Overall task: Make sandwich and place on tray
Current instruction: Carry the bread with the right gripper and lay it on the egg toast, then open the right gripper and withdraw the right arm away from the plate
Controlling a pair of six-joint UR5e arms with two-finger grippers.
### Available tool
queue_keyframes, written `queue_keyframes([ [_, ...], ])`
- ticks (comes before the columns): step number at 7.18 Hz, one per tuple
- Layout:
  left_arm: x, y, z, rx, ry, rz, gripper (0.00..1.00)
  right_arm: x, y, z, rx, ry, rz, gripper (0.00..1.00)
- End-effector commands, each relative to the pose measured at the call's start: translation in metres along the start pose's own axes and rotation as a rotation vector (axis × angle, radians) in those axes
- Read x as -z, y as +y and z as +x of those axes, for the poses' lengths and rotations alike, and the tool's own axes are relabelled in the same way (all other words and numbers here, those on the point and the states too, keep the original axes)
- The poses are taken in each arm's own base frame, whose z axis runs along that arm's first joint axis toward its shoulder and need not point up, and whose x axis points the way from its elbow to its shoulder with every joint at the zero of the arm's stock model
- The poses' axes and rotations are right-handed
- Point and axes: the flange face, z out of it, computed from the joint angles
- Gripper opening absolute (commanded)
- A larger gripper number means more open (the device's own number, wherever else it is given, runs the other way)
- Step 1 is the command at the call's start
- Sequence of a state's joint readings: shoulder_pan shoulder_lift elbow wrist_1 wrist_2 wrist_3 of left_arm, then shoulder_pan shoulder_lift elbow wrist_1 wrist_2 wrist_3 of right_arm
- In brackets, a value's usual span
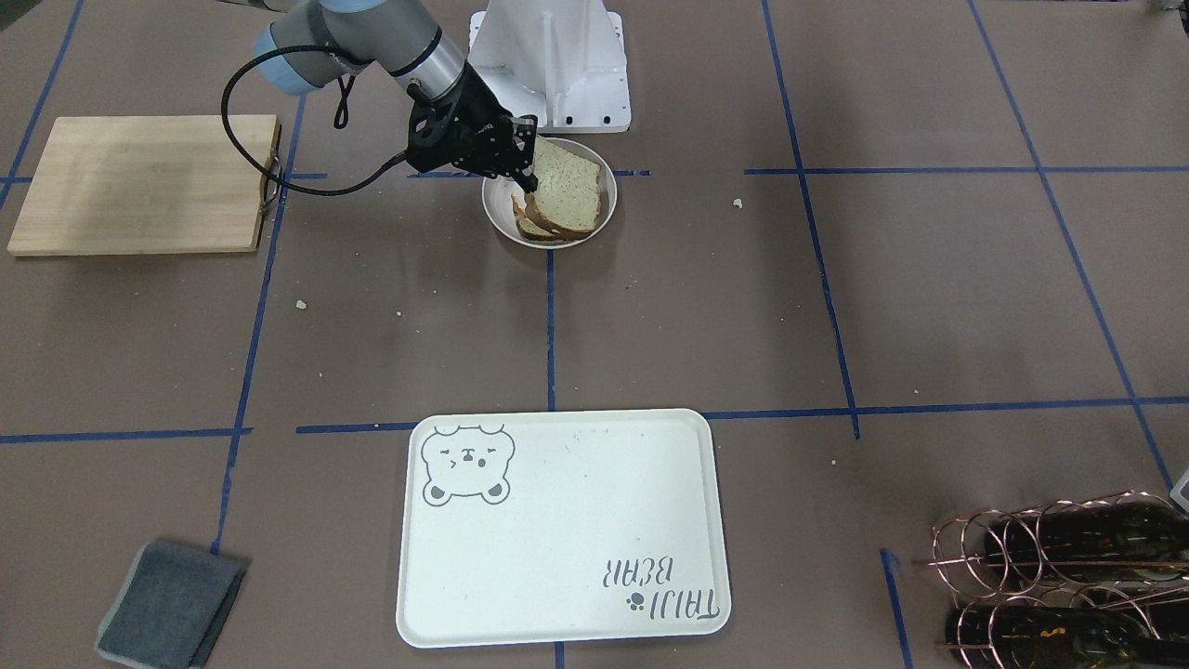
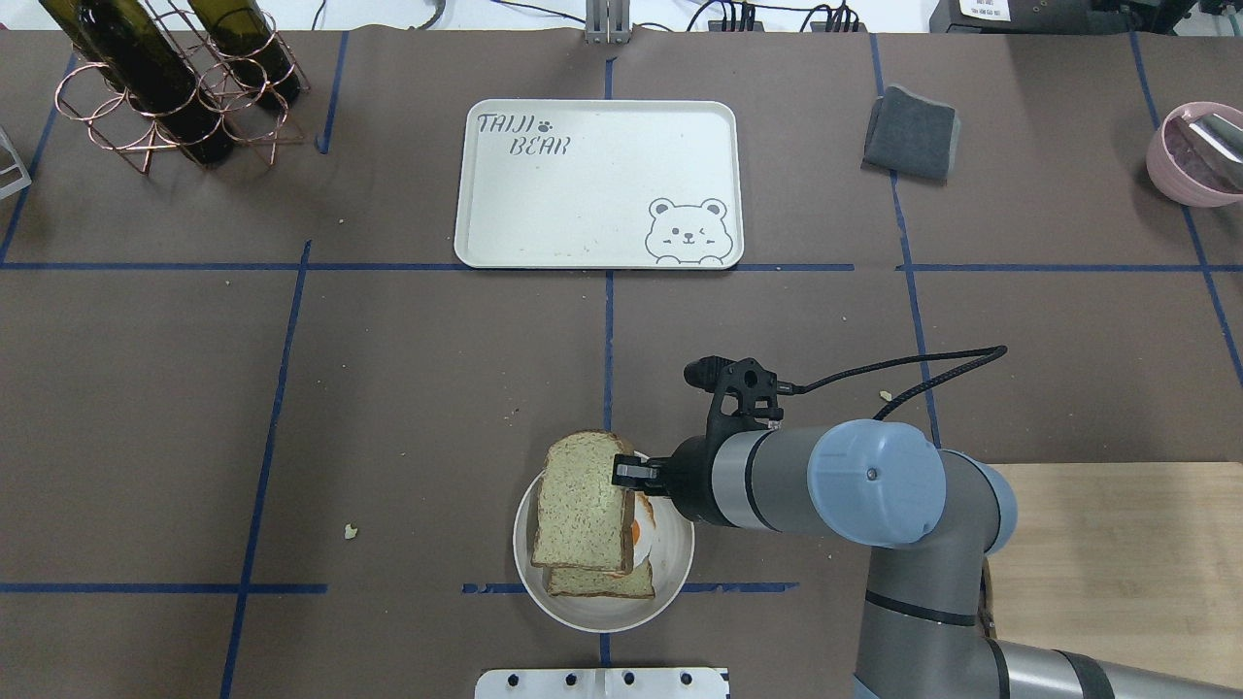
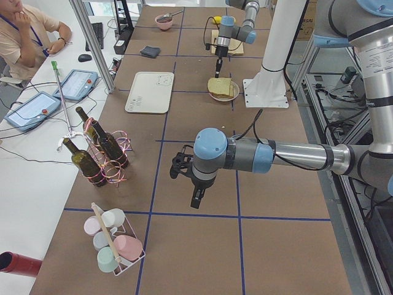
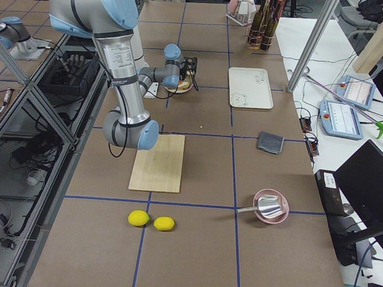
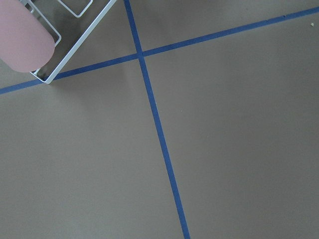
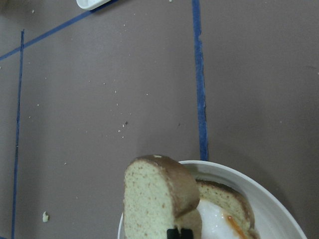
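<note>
1. Brown desk (image 2: 388,408): right gripper (image 2: 623,473) pinches the top bread slice (image 2: 581,500) by its edge, over the egg (image 2: 642,540) in the dish (image 2: 597,614).
2. It should settle the slice flat and square before releasing.
3. Tray (image 2: 583,184) lies far beyond; left gripper (image 3: 195,200): state cannot be told.

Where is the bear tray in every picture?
Front-facing view: the tray sits bottom middle.
Overhead view: tray top middle.
Left side view: tray upper left of centre.
Right side view: tray upper right of centre.
Left wrist view: not in it.
Right wrist view: only a white corner at the top edge, probably it.
Shared landmark: the round white dish, across the table from the tray.
</note>
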State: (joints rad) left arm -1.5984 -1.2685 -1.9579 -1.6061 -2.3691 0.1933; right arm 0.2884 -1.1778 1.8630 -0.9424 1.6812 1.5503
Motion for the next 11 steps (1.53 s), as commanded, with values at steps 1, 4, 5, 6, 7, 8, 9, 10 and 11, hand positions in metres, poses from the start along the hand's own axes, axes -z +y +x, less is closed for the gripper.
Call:
queue_keyframes([
  [1, -0.001, 0.0, -0.001, 0.001, 0.001, -0.001, 1.0, -0.006, 0.008, 0.006, 0.005, 0.015, -0.006, 0.0],
  [4, -0.001, 0.0, -0.001, 0.002, 0.004, -0.002, 1.0, -0.004, 0.009, 0.012, 0.008, 0.022, -0.008, 0.29],
  [5, -0.003, 0.0, 0.002, 0.006, 0.047, 0.004, 1.0, -0.002, 0.009, 0.015, 0.009, 0.025, -0.005, 0.99],
  [6, -0.003, 0.001, 0.003, 0.008, 0.059, 0.004, 1.0, 0.001, 0.005, 0.018, 0.013, 0.031, -0.004, 1.0],
  [7, -0.001, -0.001, 0.005, 0.004, 0.059, 0.008, 1.0, 0.012, -0.014, 0.02, 0.001, 0.065, 0.003, 1.0],
  [8, 0.002, -0.002, 0.008, -0.006, 0.054, 0.017, 1.0, 0.033, -0.036, 0.019, -0.003, 0.146, -0.022, 1.0],
  [9, 0.009, -0.008, 0.014, -0.047, 0.045, 0.053, 1.0, 0.064, -0.062, 0.02, 0.0, 0.242, -0.051, 1.0],
  [10, 0.015, -0.016, 0.02, -0.118, 0.025, 0.112, 1.0, 0.092, -0.092, 0.027, 0.009, 0.316, -0.062, 1.0],
  [11, 0.029, -0.037, 0.032, -0.204, 0.011, 0.191, 1.0, 0.116, -0.129, 0.044, 0.052, 0.376, -0.066, 1.0],
])
